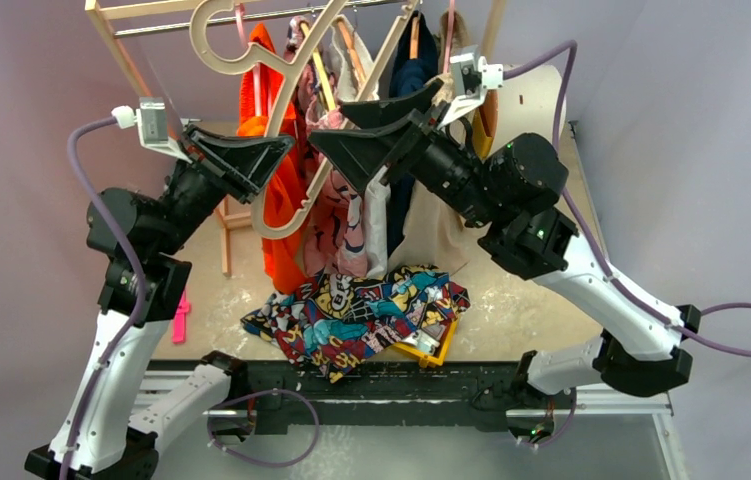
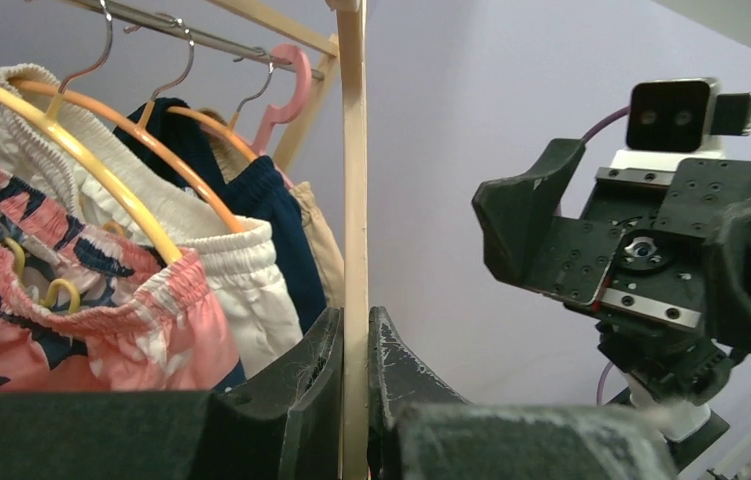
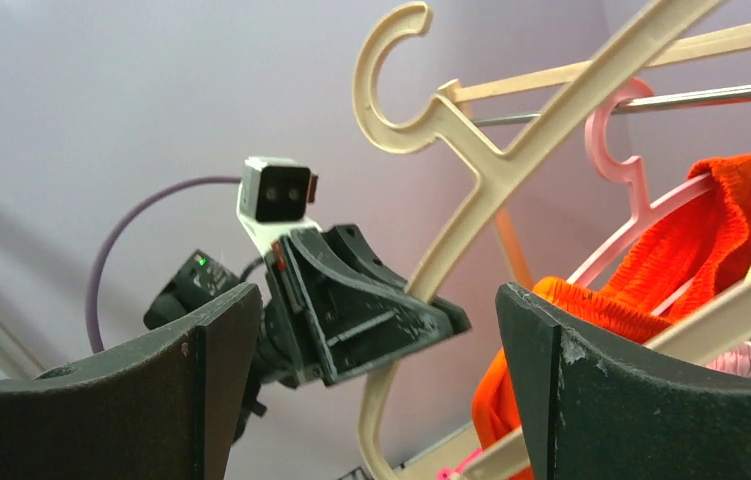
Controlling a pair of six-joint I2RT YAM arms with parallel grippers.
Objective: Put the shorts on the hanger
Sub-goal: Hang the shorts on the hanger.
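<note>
Left wrist: hanger (image 2: pixel 353 180) within left pincer (image 2: pixel 353 335)

Both arms are up, grippers facing each other high over the table, near but apart. Left arm (image 1: pixel 116 340): white-shelled link rises from the base, black elbow bent, forearm reaching up and right. Left gripper (image 1: pixel 286 150), black, two-finger: jaws pinched tight on the thin pale cream plastic hanger (image 3: pixel 466 125). Right arm (image 1: pixel 601 290): folds out to the right, then back up and left, wrist pointing left. Right gripper (image 1: pixel 329 122), same black fingers: jaws spread wide.
</note>
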